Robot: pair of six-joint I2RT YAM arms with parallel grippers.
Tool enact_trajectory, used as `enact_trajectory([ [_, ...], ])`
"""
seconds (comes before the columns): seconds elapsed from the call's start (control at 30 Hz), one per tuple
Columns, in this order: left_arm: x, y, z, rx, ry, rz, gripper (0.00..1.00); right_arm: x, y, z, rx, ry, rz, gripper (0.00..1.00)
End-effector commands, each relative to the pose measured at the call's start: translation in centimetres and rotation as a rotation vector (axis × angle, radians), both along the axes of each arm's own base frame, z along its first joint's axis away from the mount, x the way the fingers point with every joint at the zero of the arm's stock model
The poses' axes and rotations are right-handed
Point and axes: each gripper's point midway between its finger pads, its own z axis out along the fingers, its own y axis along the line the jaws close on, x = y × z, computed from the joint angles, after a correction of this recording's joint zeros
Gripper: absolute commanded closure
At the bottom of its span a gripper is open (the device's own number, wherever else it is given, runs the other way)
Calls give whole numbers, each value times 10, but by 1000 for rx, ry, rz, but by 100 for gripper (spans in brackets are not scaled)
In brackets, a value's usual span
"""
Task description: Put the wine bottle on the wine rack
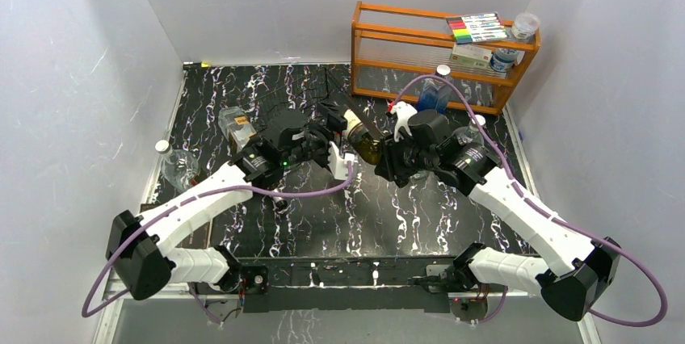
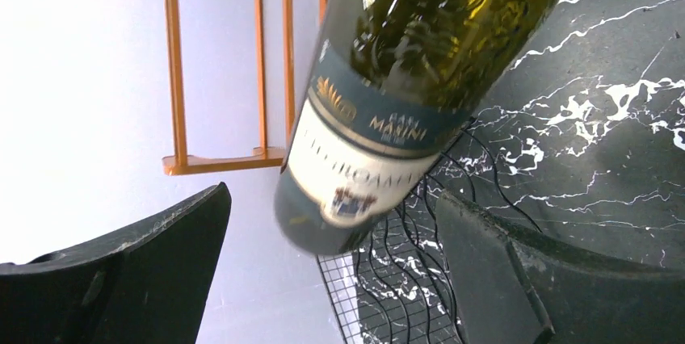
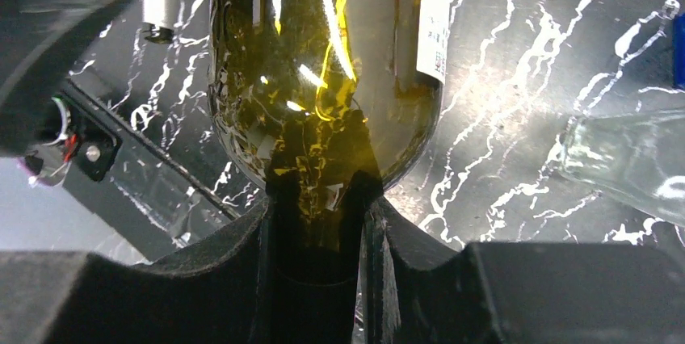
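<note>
Centre-left of the overhead frame: my left gripper [image 1: 333,153] is spread wide, its fingers [image 2: 161,239] flanking but clear of the labelled base of the dark green glass wine bottle [image 1: 363,139]. The low black wire wine rack [image 2: 396,283] shows behind that base, lower middle of the left wrist view. Right of centre overhead, my right gripper [image 3: 319,211] pinches the bottle's neck.
</note>
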Motion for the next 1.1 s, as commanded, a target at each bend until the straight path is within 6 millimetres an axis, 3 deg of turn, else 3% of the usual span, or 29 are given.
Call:
enact_trajectory([
  [0.0, -12, 16, 16, -44, -9, 29, 2, 28, 8, 50, 133, -180, -76, 100],
  [0.07, -17, 22, 22, -106, 36, 66, 2, 26, 10, 47, 135, -166, -67, 100],
  [0.23, -20, 38, 76, -504, 376, 330, 2, 34, 0, 29, 101, -135, -169, 100],
  [0.37, -24, 48, 100, -783, 606, 475, 2, 28, 10, 18, 137, -80, -141, 100],
  [0.5, -31, 51, 102, -973, 849, 606, 2, 22, 21, 4, 167, 7, -144, 100],
  [0.63, -46, 50, 97, -966, 1026, 677, 2, 18, 35, -2, 193, 47, -147, 100],
  [0.87, -60, 65, 90, -960, 1038, 709, 2, 1, 57, -22, 165, 100, -147, 100],
  [1.07, -48, 73, 73, -951, 983, 786, 2, -2, 66, -28, 129, 110, -154, 100],
])
